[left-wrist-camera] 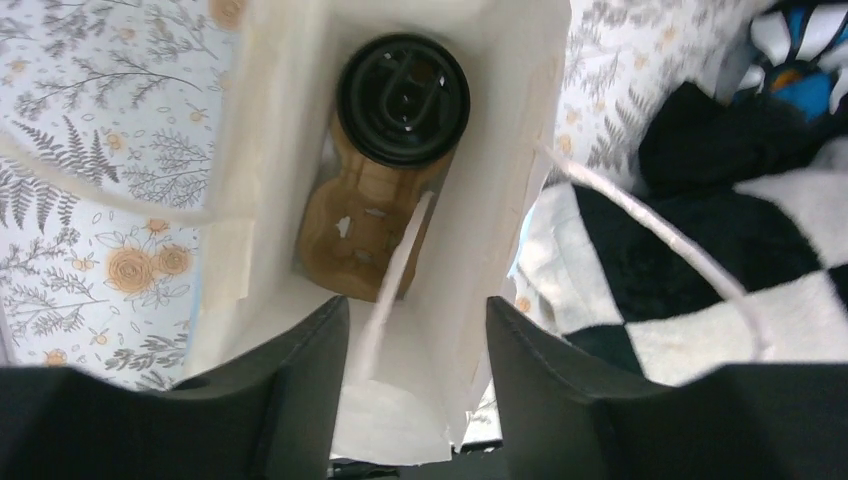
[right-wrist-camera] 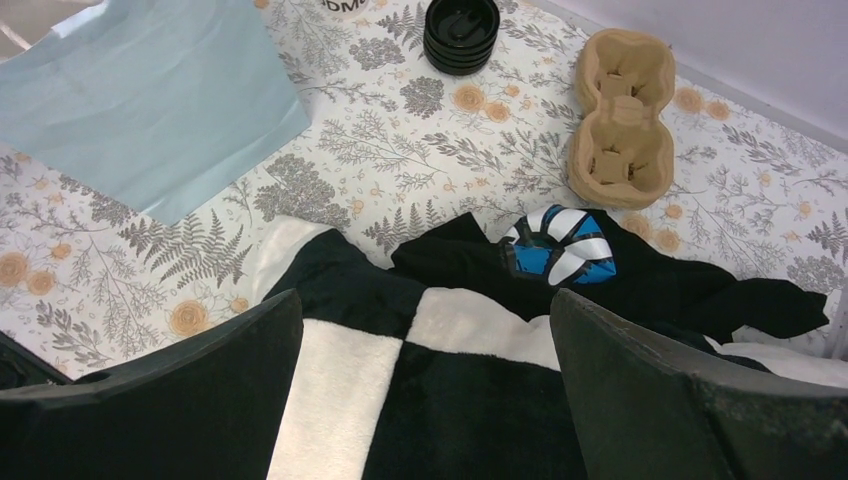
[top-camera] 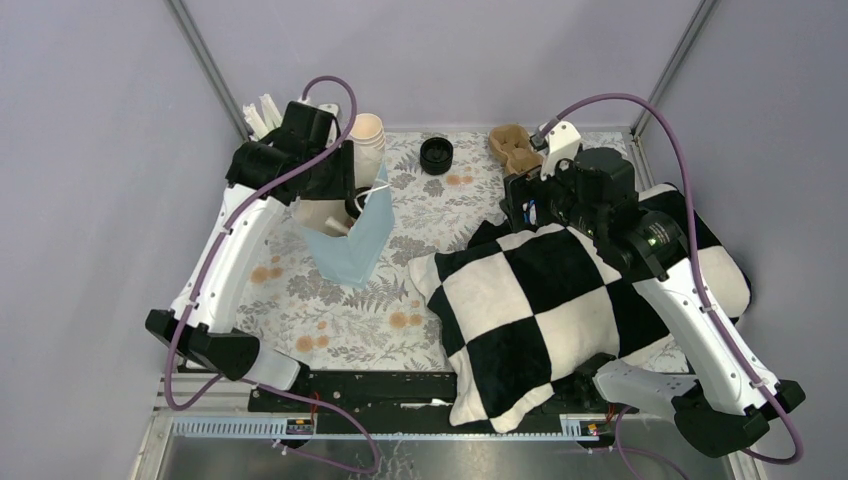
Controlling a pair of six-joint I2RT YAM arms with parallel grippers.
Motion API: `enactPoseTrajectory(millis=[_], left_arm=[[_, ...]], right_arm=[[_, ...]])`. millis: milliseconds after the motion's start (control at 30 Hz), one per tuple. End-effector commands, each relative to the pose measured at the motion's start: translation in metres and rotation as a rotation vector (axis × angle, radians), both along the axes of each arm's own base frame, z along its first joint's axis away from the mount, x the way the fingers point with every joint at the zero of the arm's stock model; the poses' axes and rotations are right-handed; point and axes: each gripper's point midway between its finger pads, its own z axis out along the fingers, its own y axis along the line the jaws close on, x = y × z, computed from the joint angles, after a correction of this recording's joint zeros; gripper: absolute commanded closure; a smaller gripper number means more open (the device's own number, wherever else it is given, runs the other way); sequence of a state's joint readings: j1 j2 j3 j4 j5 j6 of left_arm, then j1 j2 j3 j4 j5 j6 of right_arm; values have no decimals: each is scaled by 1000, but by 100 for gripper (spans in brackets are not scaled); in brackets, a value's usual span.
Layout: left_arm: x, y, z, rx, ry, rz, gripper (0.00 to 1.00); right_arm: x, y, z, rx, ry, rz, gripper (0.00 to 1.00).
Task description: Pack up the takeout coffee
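Left claw (left-wrist-camera: pixel 415 312) spread above bag (left-wrist-camera: pixel 505 150), coffee (left-wrist-camera: pixel 403 98) seemingly deep inside

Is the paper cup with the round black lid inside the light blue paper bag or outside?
Inside: the black-lidded paper cup sits in a brown cardboard carrier within the blue paper bag.

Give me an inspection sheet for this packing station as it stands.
Surface: floral tablecloth, partly covered by a checkered cushion.
Job's things: takeout coffee, lidded, sits in a cardboard carrier inside the blue paper bag.
Clutter: spare carrier, lid stack, nested cups, white sticks, black cloth.
Grippers: left gripper open at the bag mouth; right gripper open over the cushion.
Cables: purple cables run in loose loops.
Surroundings: grey walls, metal frame posts.
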State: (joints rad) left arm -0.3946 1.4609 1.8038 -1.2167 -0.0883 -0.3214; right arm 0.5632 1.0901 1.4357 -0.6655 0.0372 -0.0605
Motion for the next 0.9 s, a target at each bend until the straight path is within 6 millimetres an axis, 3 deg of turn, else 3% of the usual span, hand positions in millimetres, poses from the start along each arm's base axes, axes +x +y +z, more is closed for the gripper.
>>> enactPoseTrajectory(millis=[0, 100, 233, 400, 533, 667, 867], left_arm=[[-2, 26, 67, -13, -227, 122, 36], [-9, 31, 103, -80, -333, 160, 22], [-17, 35, 164, -196, -519, 192, 11], [-33, 44, 240, -337, -769, 222, 2], [-49, 57, 288, -401, -960, 238, 1], [-61, 67, 313, -406, -1062, 245, 1], [-61, 70, 310, -383, -1065, 251, 1]], right_arm=[[8, -7, 28, 39, -81, -69, 0], [13, -15, 45, 99, -109, -156, 0], [13, -32, 76, 180, -151, -274, 0], [2, -44, 123, 278, -252, -303, 0], [-8, -56, 157, 351, -345, -326, 0], [-10, -74, 175, 397, -374, -427, 0], [-9, -83, 178, 412, -371, -484, 0]])
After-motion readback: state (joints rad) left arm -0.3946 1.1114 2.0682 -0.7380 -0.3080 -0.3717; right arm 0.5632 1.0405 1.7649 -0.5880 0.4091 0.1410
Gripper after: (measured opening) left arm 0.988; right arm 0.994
